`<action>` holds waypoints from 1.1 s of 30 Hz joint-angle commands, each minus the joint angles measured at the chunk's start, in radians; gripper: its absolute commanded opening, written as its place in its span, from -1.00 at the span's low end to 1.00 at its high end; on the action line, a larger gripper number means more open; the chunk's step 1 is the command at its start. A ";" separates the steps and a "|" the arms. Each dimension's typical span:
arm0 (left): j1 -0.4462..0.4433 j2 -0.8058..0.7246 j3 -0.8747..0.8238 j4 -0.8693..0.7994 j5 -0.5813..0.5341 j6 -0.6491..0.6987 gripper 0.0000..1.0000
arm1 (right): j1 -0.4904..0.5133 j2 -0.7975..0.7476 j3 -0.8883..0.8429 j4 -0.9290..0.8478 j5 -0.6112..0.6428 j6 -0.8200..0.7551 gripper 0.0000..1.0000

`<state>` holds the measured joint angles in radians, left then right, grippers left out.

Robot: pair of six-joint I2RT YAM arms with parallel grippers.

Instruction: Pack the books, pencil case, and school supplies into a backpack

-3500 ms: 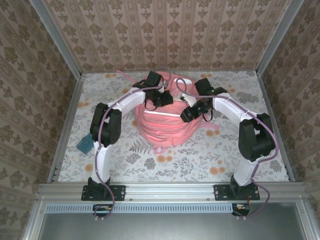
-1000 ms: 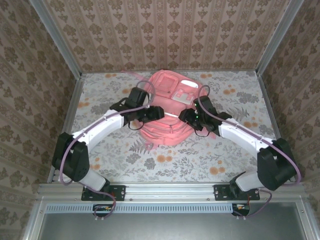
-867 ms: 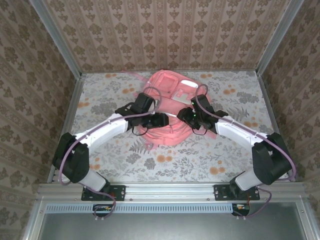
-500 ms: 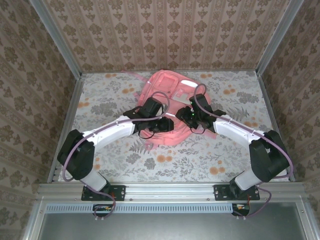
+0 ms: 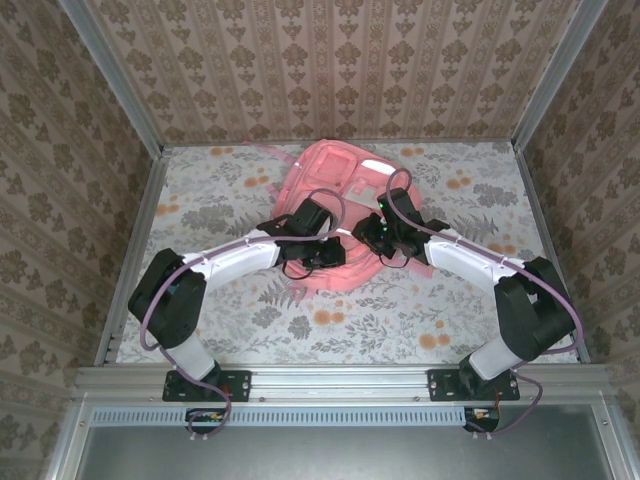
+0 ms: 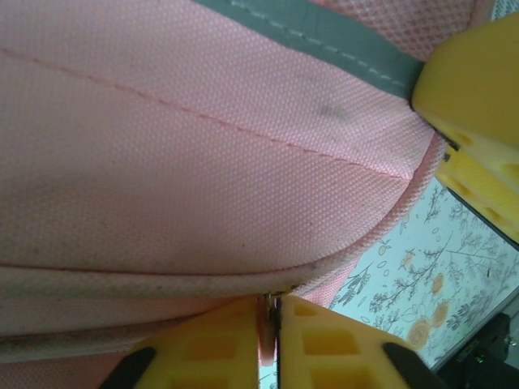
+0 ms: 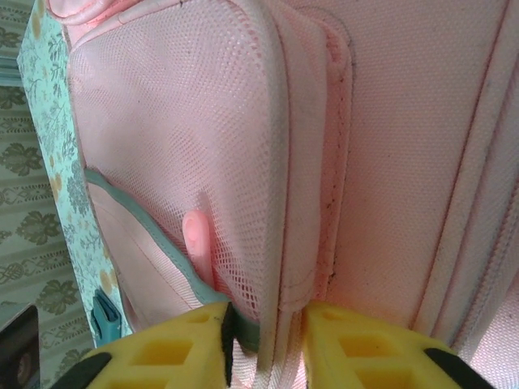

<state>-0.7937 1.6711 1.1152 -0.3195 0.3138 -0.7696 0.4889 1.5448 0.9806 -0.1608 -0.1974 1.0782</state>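
- A table (image 5: pixel 430 320) covered in a floral cloth is enclosed by patterned wall panels (image 5: pixel 330 60) on the left, far and right sides, with a metal rail (image 5: pixel 340 378) along the near edge.
- The backpack (image 5: pixel 335 175) is laid in the middle of the table, towards the far side. Its far edge is close to the far wall, and a thin pink strap (image 5: pixel 262 150) trails off to the far left.
- Bare cloth is left open to the left, right and near sides of the backpack, with the widest strips between it and the side walls.
- The left gripper (image 5: pixel 320 256) is set at the near-left edge of the backpack. In the left wrist view the backpack (image 6: pixel 203 162) is seen up close, and the left gripper (image 6: pixel 272 306) is closed tight, with a zipper pull pinched between its yellow fingers (image 6: pixel 203 348).
- The right gripper (image 5: pixel 374 234) is set at the near-right edge. In the right wrist view the right gripper (image 7: pixel 263 314) is held narrow, and a fold of the backpack (image 7: pixel 389 162) by the mesh side pocket (image 7: pixel 178 121) is caught between its pads.
- The two grippers are placed near each other, on either side of the near end of the backpack.
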 commanded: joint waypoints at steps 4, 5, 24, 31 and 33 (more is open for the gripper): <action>-0.004 -0.019 0.036 -0.075 -0.117 0.048 -1.00 | 0.006 -0.023 -0.011 -0.035 0.077 -0.027 -0.68; -0.002 -0.032 0.033 -0.097 -0.141 0.062 -1.00 | 0.004 -0.035 -0.013 -0.049 0.105 -0.039 -0.72; 0.100 -0.181 -0.122 0.086 -0.048 0.298 -1.00 | -0.051 -0.243 -0.041 -0.204 0.165 -0.130 0.22; -0.008 -0.171 -0.077 0.179 0.031 0.326 -1.00 | 0.031 -0.367 -0.161 -0.193 0.245 0.090 0.26; -0.033 -0.158 -0.061 0.204 0.057 0.323 -1.00 | 0.036 -0.387 -0.188 -0.190 0.261 0.146 0.26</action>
<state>-0.7975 1.5215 0.9977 -0.2192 0.2836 -0.4831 0.5201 1.1866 0.8341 -0.3229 -0.0013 1.0985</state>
